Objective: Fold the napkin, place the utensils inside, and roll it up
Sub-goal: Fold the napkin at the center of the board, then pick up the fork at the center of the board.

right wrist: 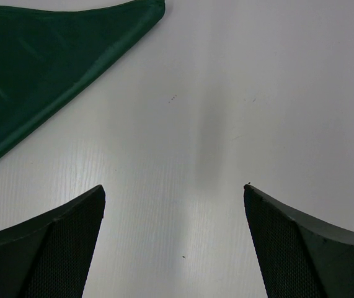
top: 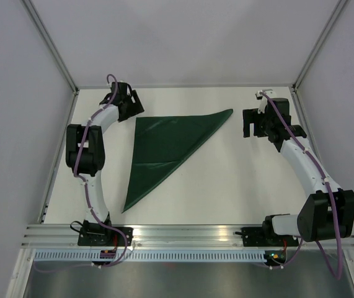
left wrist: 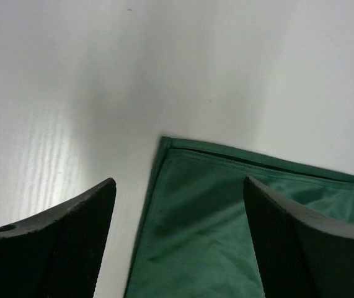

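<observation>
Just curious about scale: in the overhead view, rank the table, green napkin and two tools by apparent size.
Largest: table.
Then the napkin.
Smallest: left tool and right tool, which look about equal, so I won't rank them.

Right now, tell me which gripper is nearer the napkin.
Left. The left gripper sits right at the far-left corner of the napkin, which shows between its fingers; the right gripper stands off to the right of the far-right tip, only table under it.

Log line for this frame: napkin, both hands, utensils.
napkin folded into triangle, flat on table | left hand open, by its square corner | right hand open, over bare table | utensils none in view
</observation>
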{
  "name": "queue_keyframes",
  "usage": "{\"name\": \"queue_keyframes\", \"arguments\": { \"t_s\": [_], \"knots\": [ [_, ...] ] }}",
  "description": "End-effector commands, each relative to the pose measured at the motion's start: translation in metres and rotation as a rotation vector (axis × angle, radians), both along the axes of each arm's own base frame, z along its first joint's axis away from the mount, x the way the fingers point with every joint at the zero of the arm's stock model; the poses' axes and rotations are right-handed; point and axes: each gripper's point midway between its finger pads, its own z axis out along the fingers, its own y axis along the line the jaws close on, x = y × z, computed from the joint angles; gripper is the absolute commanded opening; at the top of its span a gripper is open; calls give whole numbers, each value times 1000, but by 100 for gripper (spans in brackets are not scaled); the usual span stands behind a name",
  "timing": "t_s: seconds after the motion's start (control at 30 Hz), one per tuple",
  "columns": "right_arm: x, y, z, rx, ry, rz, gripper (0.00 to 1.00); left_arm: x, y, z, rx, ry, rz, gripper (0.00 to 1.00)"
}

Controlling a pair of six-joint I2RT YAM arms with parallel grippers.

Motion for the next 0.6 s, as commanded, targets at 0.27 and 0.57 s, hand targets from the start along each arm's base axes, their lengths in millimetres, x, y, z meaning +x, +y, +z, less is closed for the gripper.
{"name": "queue_keyframes", "arguments": {
  "t_s": [0.27,0.57],
  "knots": [
    [-10,12,6,47,18,63,97,-52,141,46,297,2,290,84],
    [-15,19,12,78,13,92,97,-64,171,35,364,96,313,80]
  ]
}}
